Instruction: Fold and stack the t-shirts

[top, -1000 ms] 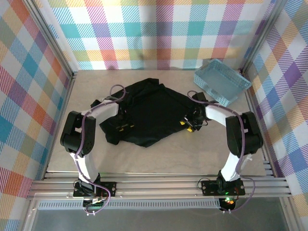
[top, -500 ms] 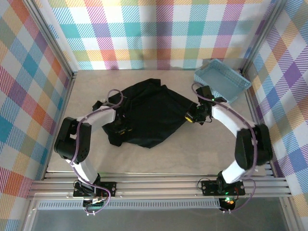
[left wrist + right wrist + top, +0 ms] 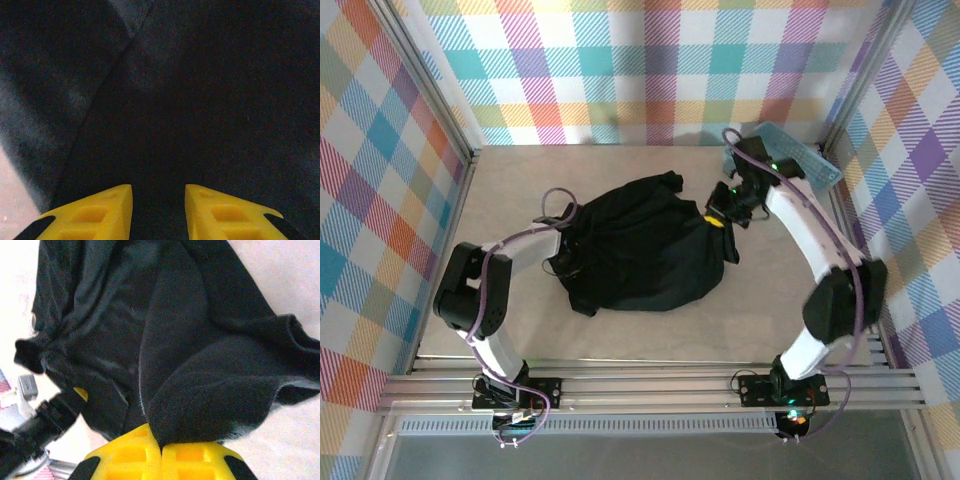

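T-shirt (image 3: 640,255) pinched by right hand (image 3: 161,445); left hand (image 3: 158,200) unclear.

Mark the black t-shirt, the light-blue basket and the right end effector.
black t-shirt (image 3: 640,250): top external view, middle of the bunched cloth.
light-blue basket (image 3: 817,163): top external view, its visible rim.
right end effector (image 3: 161,444): right wrist view, between its yellow fingertips, shut on the cloth.
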Controlling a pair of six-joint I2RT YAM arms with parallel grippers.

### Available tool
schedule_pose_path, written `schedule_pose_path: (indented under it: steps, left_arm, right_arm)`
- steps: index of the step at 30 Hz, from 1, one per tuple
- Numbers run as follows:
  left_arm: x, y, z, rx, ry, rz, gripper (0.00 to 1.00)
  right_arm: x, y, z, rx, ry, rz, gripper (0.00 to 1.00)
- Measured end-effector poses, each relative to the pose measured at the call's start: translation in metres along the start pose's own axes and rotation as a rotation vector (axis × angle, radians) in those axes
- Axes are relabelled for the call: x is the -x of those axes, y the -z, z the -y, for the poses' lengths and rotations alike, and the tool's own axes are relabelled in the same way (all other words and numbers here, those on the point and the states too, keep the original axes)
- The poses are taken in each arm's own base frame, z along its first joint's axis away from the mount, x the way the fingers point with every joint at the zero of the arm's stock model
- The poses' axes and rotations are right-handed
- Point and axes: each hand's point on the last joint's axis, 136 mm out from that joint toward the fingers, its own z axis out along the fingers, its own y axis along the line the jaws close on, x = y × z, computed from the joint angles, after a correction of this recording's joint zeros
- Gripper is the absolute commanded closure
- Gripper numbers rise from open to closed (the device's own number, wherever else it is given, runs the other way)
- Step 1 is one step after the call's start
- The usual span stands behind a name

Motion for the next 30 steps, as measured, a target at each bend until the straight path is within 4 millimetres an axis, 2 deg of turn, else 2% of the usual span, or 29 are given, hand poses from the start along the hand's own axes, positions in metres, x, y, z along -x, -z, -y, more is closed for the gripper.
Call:
schedule_pose_path:
  steps: [3, 7, 10, 12, 14, 17, 18, 22, 24, 26, 28, 30]
  left_arm:
    - [0.014, -0.005, -0.002, 0.054, 0.009, 0.017, 0.67]
    - [0.045, -0.008, -0.011, 0.101, 0.047, 0.07, 0.67]
    - [0.067, -0.009, -0.023, 0.131, 0.082, 0.1, 0.67]
    - [0.076, -0.008, -0.028, 0.141, 0.091, 0.114, 0.66]
    - [0.078, -0.007, -0.032, 0.147, 0.096, 0.118, 0.64]
    - [0.076, 0.0, -0.034, 0.143, 0.099, 0.121, 0.62]
    - [0.076, 0.006, -0.034, 0.135, 0.101, 0.129, 0.61]
    - [0.072, 0.042, -0.028, 0.056, 0.123, 0.191, 0.61]
    - [0.07, 0.057, -0.024, 0.014, 0.133, 0.216, 0.6]
    - [0.066, 0.066, -0.02, -0.022, 0.139, 0.221, 0.61]
    - [0.061, 0.068, -0.019, -0.045, 0.149, 0.21, 0.61]
    - [0.056, 0.066, -0.018, -0.05, 0.153, 0.194, 0.61]
  right_arm:
    - [0.04, -0.043, -0.016, -0.022, 0.011, -0.023, 0.98]
    - [0.084, -0.117, -0.028, -0.039, 0.027, -0.055, 0.8]
    - [0.103, -0.164, -0.026, -0.047, 0.046, -0.076, 0.65]
    - [0.108, -0.179, -0.023, -0.054, 0.059, -0.083, 0.56]
    - [0.105, -0.178, -0.019, -0.071, 0.061, -0.092, 0.51]
    - [0.092, -0.156, -0.009, -0.104, 0.05, -0.076, 0.52]
    - [0.082, -0.145, -0.001, -0.121, 0.037, -0.072, 0.53]
    - [0.016, -0.091, 0.039, -0.136, -0.075, -0.053, 0.65]
    - [-0.012, -0.078, 0.054, -0.111, -0.137, -0.047, 0.74]
    - [-0.034, -0.08, 0.068, -0.093, -0.194, -0.061, 0.77]
    - [-0.052, -0.095, 0.083, -0.105, -0.253, -0.101, 0.77]
    - [-0.062, -0.109, 0.095, -0.124, -0.3, -0.134, 0.76]
